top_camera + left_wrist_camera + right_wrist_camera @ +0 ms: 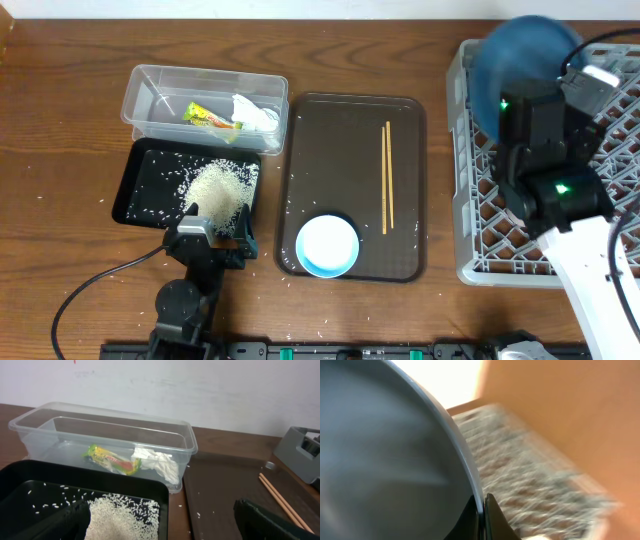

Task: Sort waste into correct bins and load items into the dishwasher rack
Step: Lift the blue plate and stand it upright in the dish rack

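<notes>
Farthest left, the clear tub lies with its long axis across the table; inside it, the yellow-green wrapper stretches along that axis with the crumpled tissue touching its right end. Just in front of the tub sits the black tray, its long side parallel to the tub, with the rice heaped toward its right half and loose grains scattered to the left. My left gripper hangs over the tray's near right corner, its fingers spread wide with nothing between them. Next comes the brown serving tray. On it the chopsticks lie side by side, close and parallel, their long axis running from the far edge toward me, and the bowl rests mouth-up at the near left edge. At the far right is the grey rack. My right gripper is clamped on the rim of the blue plate, which hangs over the rack's far left corner. Its broad face seems turned mostly upward (both views are blurred there, so I cannot judge the tilt).
</notes>
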Robot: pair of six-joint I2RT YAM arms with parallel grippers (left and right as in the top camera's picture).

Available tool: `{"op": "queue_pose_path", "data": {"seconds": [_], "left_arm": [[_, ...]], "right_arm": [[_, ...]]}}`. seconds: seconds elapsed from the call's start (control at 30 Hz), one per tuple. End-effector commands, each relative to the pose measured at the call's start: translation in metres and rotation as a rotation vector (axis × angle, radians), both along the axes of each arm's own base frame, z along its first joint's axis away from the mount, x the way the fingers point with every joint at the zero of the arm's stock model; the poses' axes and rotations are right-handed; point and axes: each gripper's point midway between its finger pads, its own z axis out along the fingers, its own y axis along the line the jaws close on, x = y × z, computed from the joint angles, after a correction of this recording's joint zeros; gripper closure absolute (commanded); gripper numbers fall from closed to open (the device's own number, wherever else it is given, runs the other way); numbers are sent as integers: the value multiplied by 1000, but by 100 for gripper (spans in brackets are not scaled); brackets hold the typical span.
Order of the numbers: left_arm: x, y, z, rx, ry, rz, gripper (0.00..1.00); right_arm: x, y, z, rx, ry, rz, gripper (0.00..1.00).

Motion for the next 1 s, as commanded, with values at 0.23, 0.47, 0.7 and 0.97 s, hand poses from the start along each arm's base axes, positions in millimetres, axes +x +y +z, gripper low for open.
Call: {"op": "queue_pose_path", "data": {"seconds": [0.23,0.47,0.7,0.97], "left_arm": [[0,0,-18,0,43,5,6],[0,0,-18,0,43,5,6],[0,0,-18,0,43,5,6],[0,0,-18,0,43,5,6]], "right_arm": [[11,-75,5,-371,295,-406,99],[39,-97,-41,-433,521,-421,99],[68,-74,-81,-478,631,-315,99],[91,-48,-105,-518,723,-165,73]]}}
